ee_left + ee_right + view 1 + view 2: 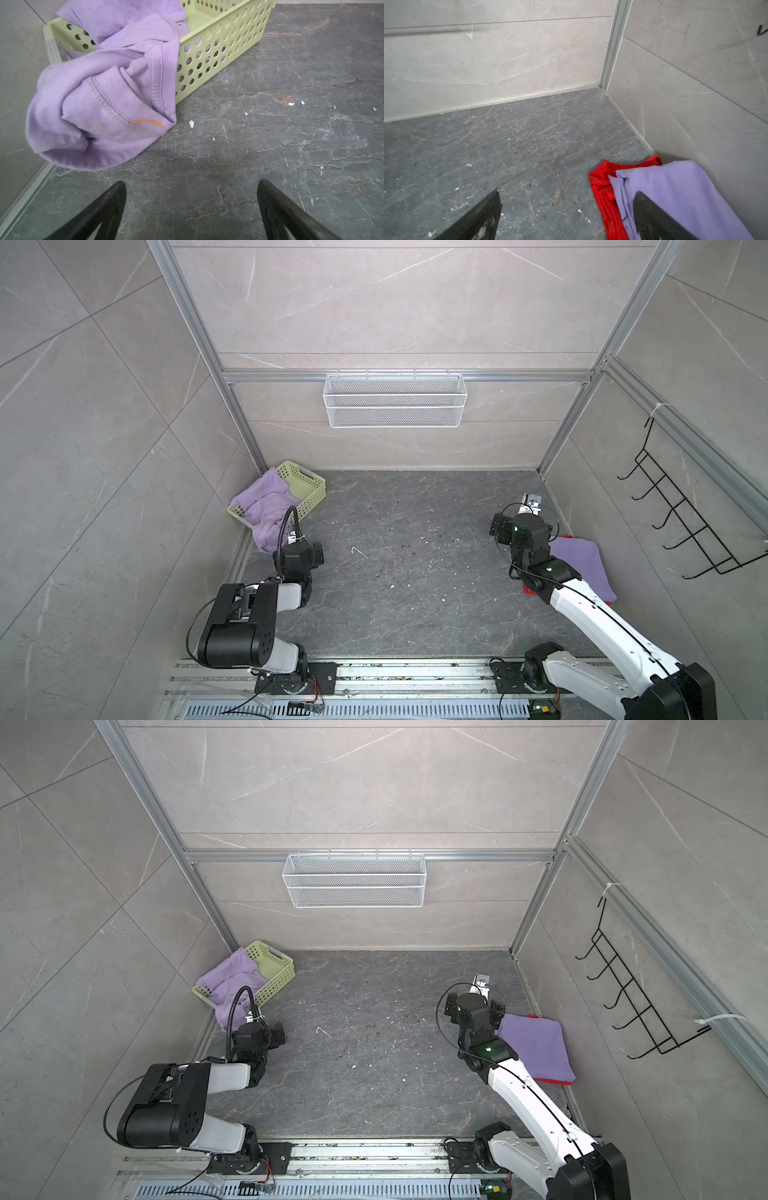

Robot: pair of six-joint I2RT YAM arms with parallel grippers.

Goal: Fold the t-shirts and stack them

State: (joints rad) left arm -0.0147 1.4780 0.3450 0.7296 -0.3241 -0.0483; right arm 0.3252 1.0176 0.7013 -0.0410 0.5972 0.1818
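Note:
Crumpled lilac t-shirts [266, 506] [232, 979] fill the left end of a pale green perforated basket [309, 485] [218, 41] at the back left. One t-shirt [99, 99] spills over the rim onto the dark floor. A folded lilac t-shirt [582, 564] [536, 1048] [685, 187] lies by the right wall on a red cloth [602, 191]. My left gripper [191, 182] stands open over bare floor, just short of the spilled t-shirt. My right gripper [568, 192] is open and empty, with one finger [654, 218] in front of the folded t-shirt's edge.
A white wire-mesh basket [395, 406] hangs on the back wall. A black wire hook rack [685, 522] hangs on the right wall. A small silver bracket [530, 501] sits on my right gripper. Tiled walls close three sides, and a metal rail [415, 672] runs along the front.

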